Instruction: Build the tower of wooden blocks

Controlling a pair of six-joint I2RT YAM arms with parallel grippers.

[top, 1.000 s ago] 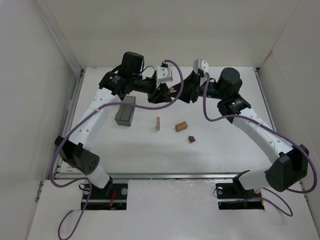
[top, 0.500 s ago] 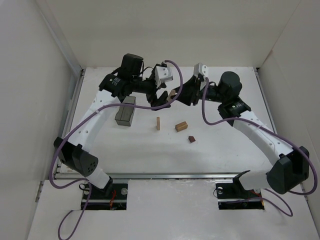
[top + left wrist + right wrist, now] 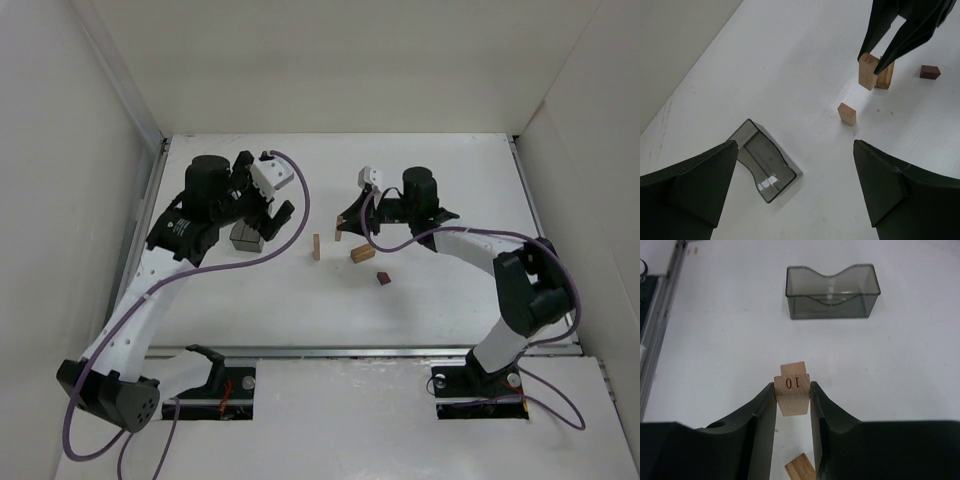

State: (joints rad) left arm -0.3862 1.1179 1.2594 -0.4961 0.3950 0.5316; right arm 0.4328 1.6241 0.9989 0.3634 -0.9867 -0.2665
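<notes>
Wrist views: "10" stamp on smooth tan block [image 3: 792, 397] pinched by right gripper [image 3: 792, 391]; left gripper [image 3: 795, 145] splayed, empty, over translucent grey box [image 3: 765, 162].

Bright, even overhead light washes the white table [image 3: 440, 300], and shadows are soft and pale. A small glint shines inside the grey box [image 3: 765, 165]. Beyond that box things look crisp; nearer than it, the left gripper [image 3: 795, 145] looms dark and slightly blurred.

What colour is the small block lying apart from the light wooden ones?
The block is dark reddish-brown; the left wrist view shows it best.
</notes>
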